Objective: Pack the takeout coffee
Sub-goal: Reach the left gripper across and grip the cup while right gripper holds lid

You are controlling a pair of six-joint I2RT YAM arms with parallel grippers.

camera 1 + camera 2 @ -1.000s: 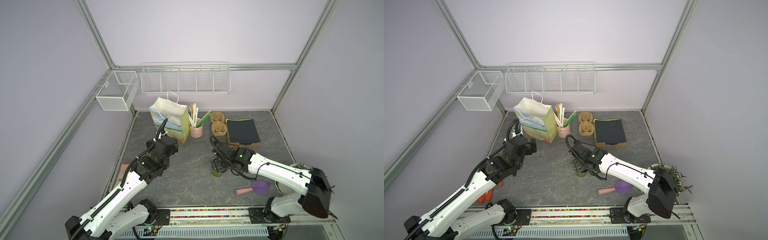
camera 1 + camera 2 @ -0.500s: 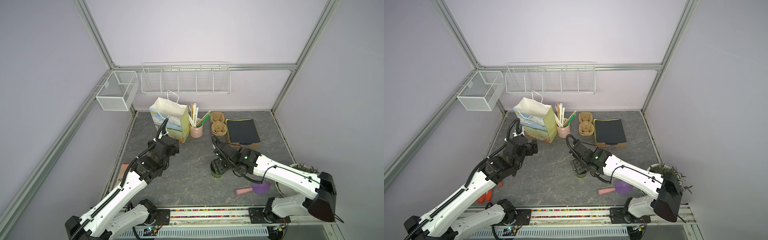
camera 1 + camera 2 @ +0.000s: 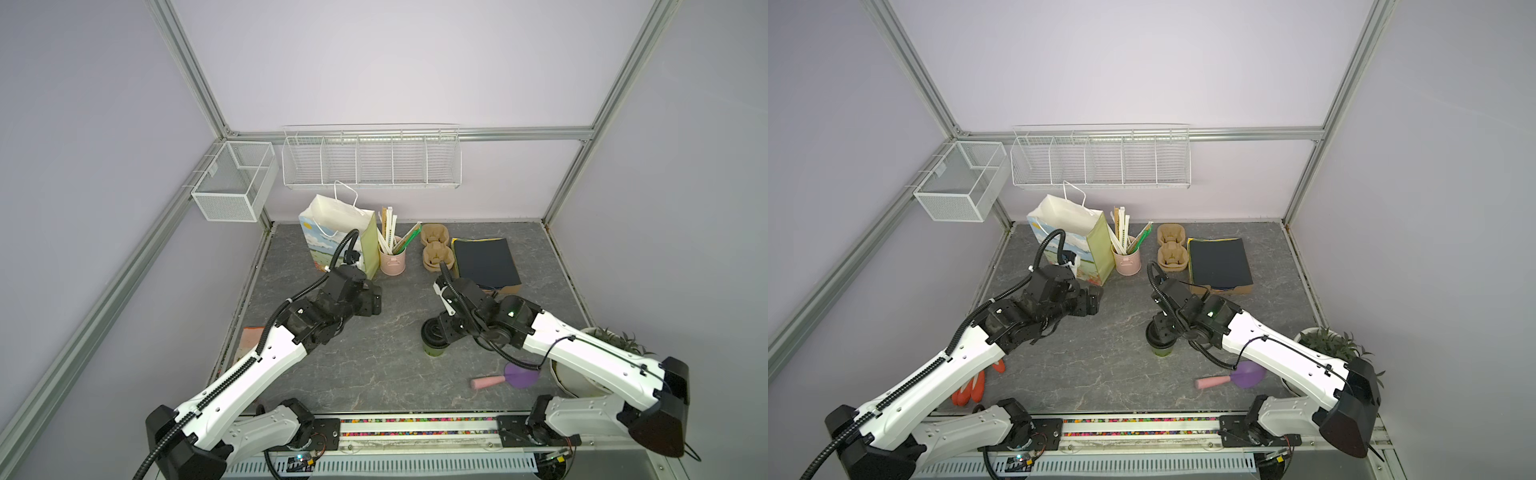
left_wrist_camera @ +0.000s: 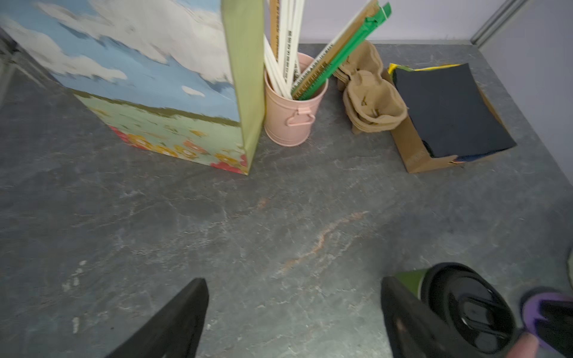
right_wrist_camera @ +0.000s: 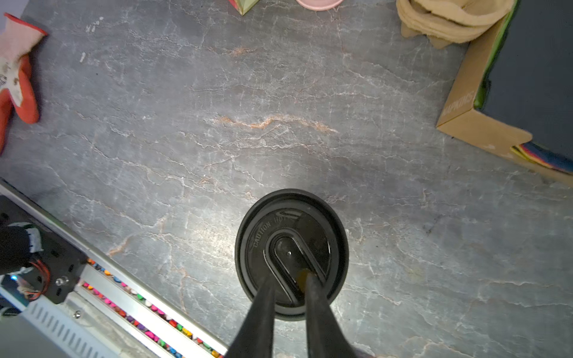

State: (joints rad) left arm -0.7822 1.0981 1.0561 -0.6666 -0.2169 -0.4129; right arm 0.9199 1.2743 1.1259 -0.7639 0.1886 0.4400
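The takeout coffee [image 3: 434, 350] is a green paper cup with a black lid [image 5: 291, 226], upright mid-table in both top views [image 3: 1161, 348]. My right gripper [image 5: 287, 277] is directly above it, jaws nearly together, and both fingertips [image 5: 269, 280] are over the lid's raised centre. I cannot tell whether they pinch the ridge. In a top view the right gripper [image 3: 442, 332] hides part of the lid. My left gripper [image 4: 293, 297] is open and empty over bare table, left of the cup [image 4: 465, 307] and in front of the paper bag [image 3: 338, 232].
At the back stand the open paper bag [image 4: 148, 93], a pink bucket of straws [image 3: 392, 259], stacked pulp cup carriers [image 3: 434, 245] and a napkin box [image 3: 484, 262]. A purple scoop [image 3: 519, 376] and a potted plant [image 3: 611, 336] sit front right. An orange glove [image 3: 971, 386] lies front left.
The right gripper's jaws have come together over the cup's lid. The left gripper has narrowed slightly and its arm has moved right and slightly down.
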